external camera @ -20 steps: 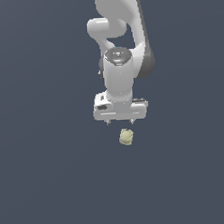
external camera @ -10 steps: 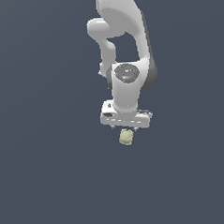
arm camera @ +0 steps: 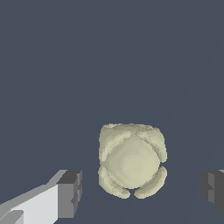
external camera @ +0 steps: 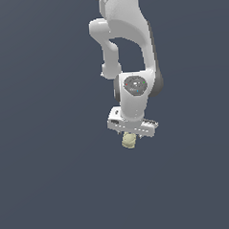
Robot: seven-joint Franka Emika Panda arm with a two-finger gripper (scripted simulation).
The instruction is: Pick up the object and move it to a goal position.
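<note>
- Exterior view: we see 1 white arm [external camera: 127, 48] reaching down from the top edge, with its end effector [external camera: 132, 132] pointing at the flat dark grey-blue desk [external camera: 48, 178].
- Exterior view: the ball [external camera: 128, 141], pale yellow-beige and lumpy, sits right under the end effector's white crossbar, showing just below it; the ball is narrower than that bar.
- Exterior view: we cannot make out the fingers here, and we cannot tell whether the ball touches any part of the end effector.
- Wrist view: we look straight down on the ball [arm camera: 132, 161], roundish with faint curved seams, resting on the plain dark desk [arm camera: 109, 57].
- Wrist view: 2 dark finger pads [arm camera: 70, 193] flank the ball, 1 on each side, and each stands apart from it with dark surface showing in between.
- Wrist view: the end effector [arm camera: 142, 190] is spread wide, holding nothing, with the ball between its fingers.
</note>
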